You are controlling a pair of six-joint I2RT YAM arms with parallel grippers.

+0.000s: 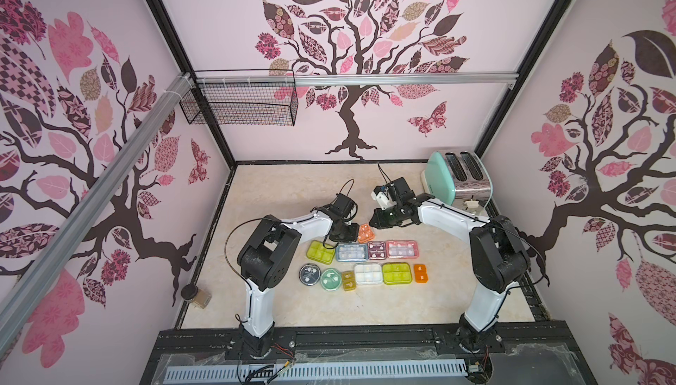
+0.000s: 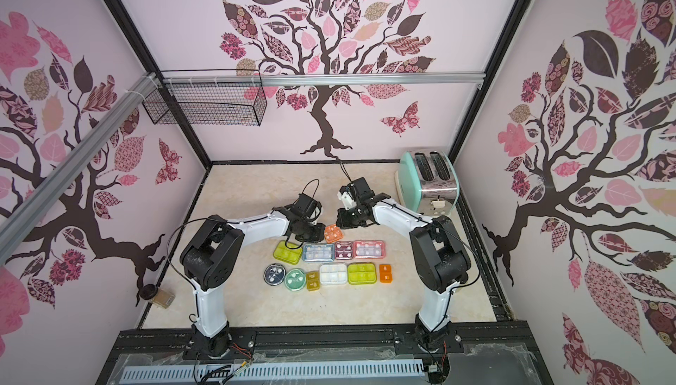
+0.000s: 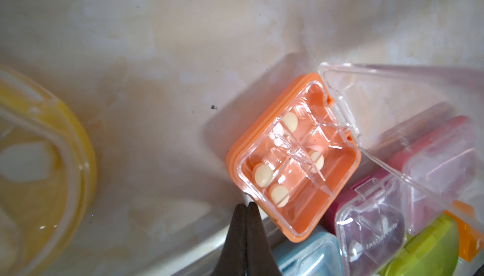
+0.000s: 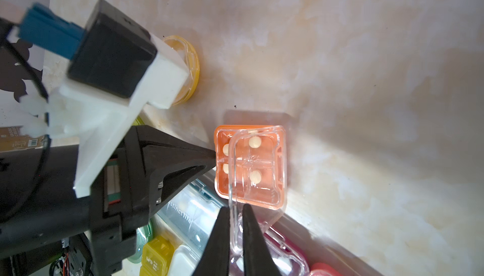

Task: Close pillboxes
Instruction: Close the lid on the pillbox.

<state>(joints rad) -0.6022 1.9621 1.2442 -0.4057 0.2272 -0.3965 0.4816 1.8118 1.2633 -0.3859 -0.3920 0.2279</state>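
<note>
Near rows, white box [image 1: 368, 273] to pink box [image 1: 401, 249], look shut already. Just past the blue box [image 1: 351, 251], at its 1 o'clock, the orange box [image 1: 365, 233] sits open. At its 9 o'clock the left gripper [image 3: 246, 205] is closed on nothing, tip against the edge as a brace. From 2 o'clock the right gripper [image 4: 235, 209] pinches the clear lid [image 3: 366, 91]. Swing the lid round its hinge, don't tug; push down until it latches.
</note>
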